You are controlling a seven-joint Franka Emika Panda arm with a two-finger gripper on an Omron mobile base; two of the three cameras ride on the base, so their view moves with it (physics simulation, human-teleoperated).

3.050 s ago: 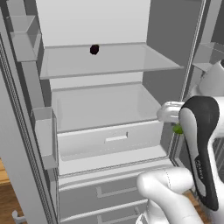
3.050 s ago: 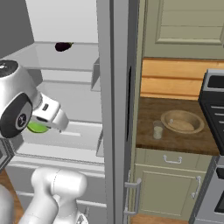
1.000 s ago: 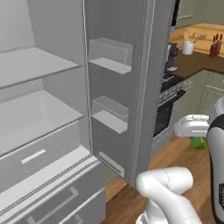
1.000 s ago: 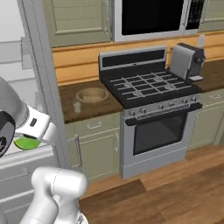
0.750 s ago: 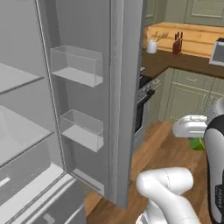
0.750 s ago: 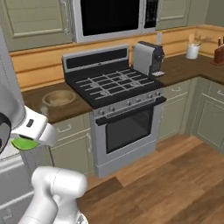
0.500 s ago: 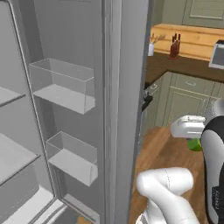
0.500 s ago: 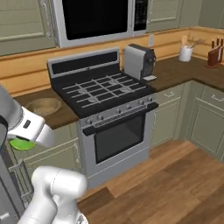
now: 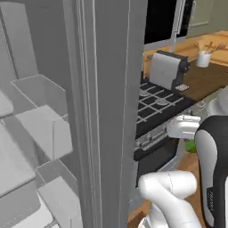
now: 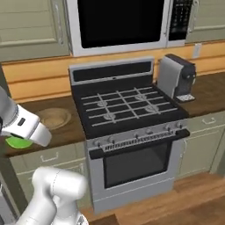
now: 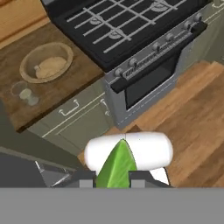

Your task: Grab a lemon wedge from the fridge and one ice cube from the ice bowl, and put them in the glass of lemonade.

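I have the gripper [image 11: 112,180] closed on the lemon wedge [image 11: 116,165], a bright lime-green sliver that tapers to a point between the two dark fingertips. My hand view looks down on the ice bowl [image 11: 46,62] with its pale mound and the glass of lemonade [image 11: 25,94] just beside it on the brown counter [image 11: 52,94], left of the stove [image 11: 131,30]. The left base view has the grey fridge [image 9: 107,111] door across its left half.

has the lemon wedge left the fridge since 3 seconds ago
Yes. The lemon wedge, shut in the gripper, sat against the open fridge shelves then; now it hangs beside the stove, near the ice bowl.
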